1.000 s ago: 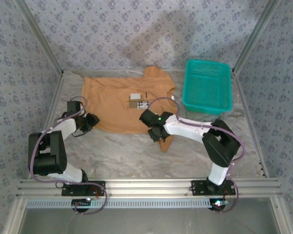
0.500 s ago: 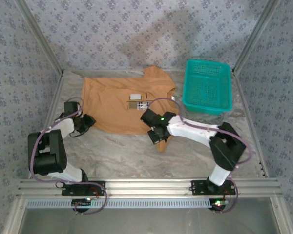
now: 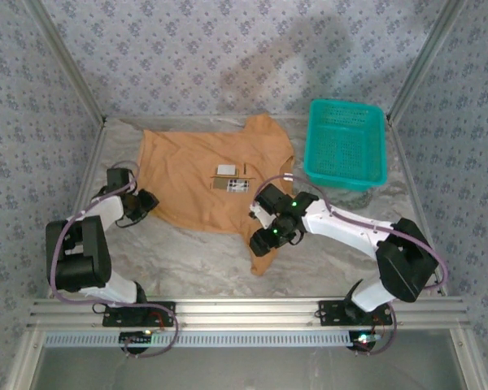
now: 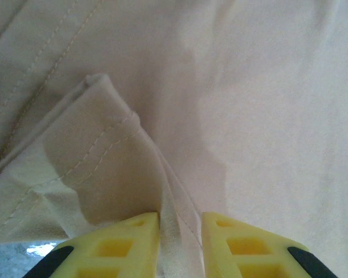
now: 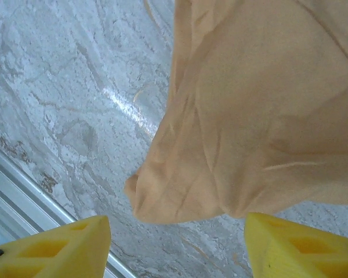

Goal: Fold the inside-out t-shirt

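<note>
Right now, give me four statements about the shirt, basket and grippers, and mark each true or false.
1. The left gripper is shut on a fold of the shirt. True.
2. The right gripper is shut. False: it is wide open over a corner of the shirt.
3. The basket sits on the shirt. False: it stands beside the shirt, to its right.
4. The shirt's label faces up. True.

The tan inside-out t-shirt (image 3: 191, 175) lies spread mostly flat just left of the teal basket (image 3: 346, 146), its whitish label patch (image 3: 226, 170) face-up, its basket-side near corner drawn out into a rumpled point.
</note>
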